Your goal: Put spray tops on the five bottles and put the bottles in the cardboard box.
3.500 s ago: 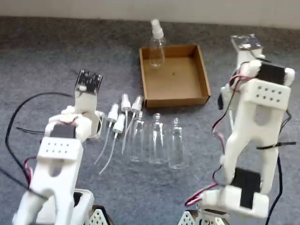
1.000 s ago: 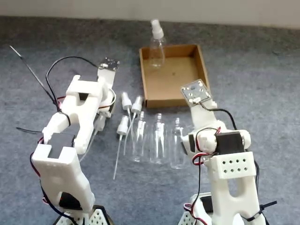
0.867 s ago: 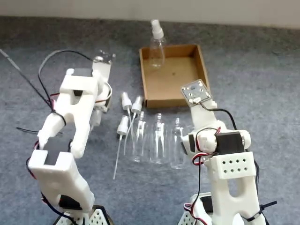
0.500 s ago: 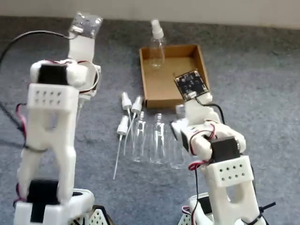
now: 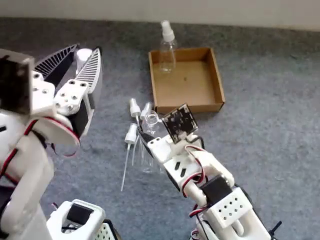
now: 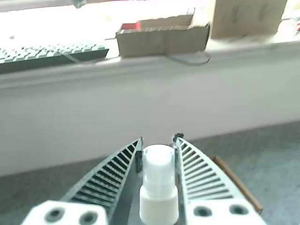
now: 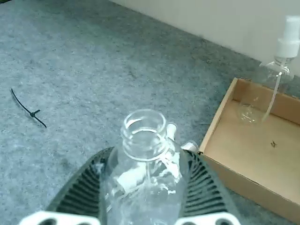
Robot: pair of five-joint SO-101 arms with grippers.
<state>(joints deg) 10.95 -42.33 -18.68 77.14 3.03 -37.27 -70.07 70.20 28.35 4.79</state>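
The left hand (image 6: pixel 158 141) clasped a spray top (image 6: pixel 158 187), while the right hand (image 7: pixel 146 155) gripped an open bottle (image 7: pixel 144 140) just beside loose spray tops (image 5: pixel 132 131), near the cardboard box (image 5: pixel 216 85) holding one capped bottle (image 5: pixel 167 49).

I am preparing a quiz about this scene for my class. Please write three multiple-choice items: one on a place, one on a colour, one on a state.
1. Where does the capped bottle stand?
A) outside the box
B) in a far corner of the cardboard box
C) in a gripper

2. What colour is the spray top in the left gripper?
A) white
B) black
C) red

3. The bottle in the right gripper is:
A) capped
B) broken
C) open at the neck

Answers: B, its base is within the box walls; A, it shows white in the left wrist view; C, its rim is bare.
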